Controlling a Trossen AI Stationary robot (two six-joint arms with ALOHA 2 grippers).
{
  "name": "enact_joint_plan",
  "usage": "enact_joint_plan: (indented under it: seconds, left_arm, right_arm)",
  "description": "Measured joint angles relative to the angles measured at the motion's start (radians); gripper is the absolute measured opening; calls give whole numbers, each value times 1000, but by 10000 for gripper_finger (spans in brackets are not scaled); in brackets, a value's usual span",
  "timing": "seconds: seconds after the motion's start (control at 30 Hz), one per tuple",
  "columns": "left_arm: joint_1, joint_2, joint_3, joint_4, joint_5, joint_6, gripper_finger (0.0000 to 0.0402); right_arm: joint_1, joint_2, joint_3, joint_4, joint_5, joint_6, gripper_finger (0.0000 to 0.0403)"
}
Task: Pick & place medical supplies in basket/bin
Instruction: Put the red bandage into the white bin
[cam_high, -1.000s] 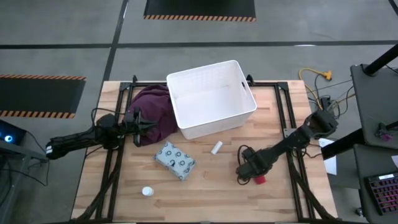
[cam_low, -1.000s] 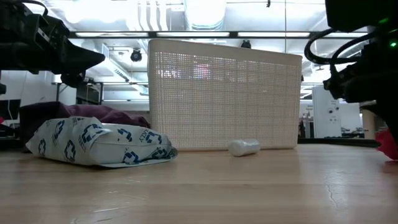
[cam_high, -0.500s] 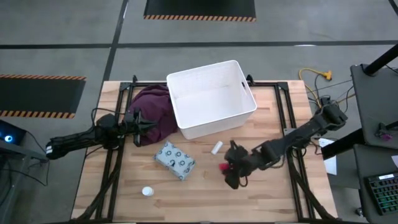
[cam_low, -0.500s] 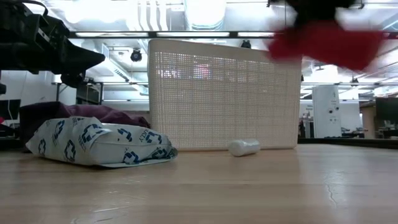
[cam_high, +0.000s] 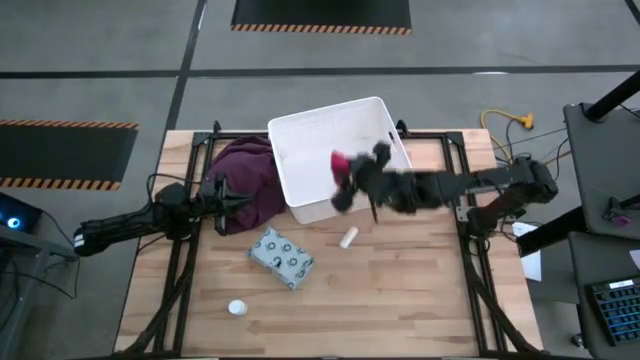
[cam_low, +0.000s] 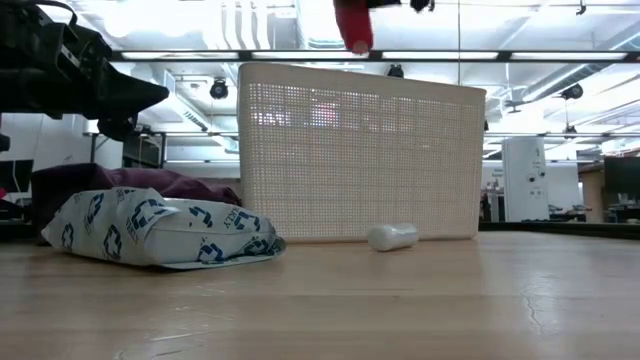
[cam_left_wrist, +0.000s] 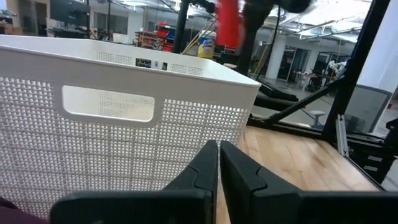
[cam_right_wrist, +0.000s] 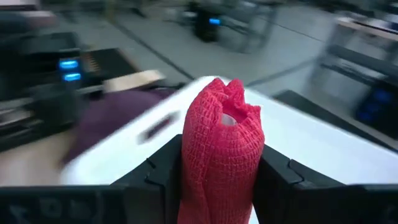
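**Holding red roll over the bin**

Right gripper (cam_high: 345, 180) reaches across from the table's right side and sits above the white bin (cam_high: 300, 135), over the bin's open interior near its front wall. Its fingers are clamped on the red oblong piece (cam_right_wrist: 221, 152), a woven red roll held upright between them; low view shows the red piece above the bin's rim.

Left gripper (cam_left_wrist: 219, 168) is at the table's left, by the maroon cloth (cam_high: 245, 175), fingers pressed together, holding nothing.

On the wood table (cam_high: 450, 310):
- white short cylinder (cam_high: 348, 237) lying just in front of the bin
- blue-grey spotted packet (cam_high: 281, 256) left of it, flat
- small white round piece (cam_high: 236, 308) near the front edge, well apart from the bin
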Motion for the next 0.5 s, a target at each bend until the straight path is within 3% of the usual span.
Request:
enact_joint_plan:
  seconds: [0.13,0.3,0.37,0.5]
  left_arm:
    - [0,0,0,-1,-40,0,0]
    - [0,0,0,-1,-63,0,0]
    - [0,0,0,-1,-64,0,0]
    - [0,0,0,-1,-63,0,0]
  right_arm:
    - [-160,0,-1,-66,-51,42,136]
    - [-339,12,-20,-177,-309,133,136]
    - [-385,22,-21,-241,-379,162,136]
    - [-420,47,-21,-339,-419,172,136]
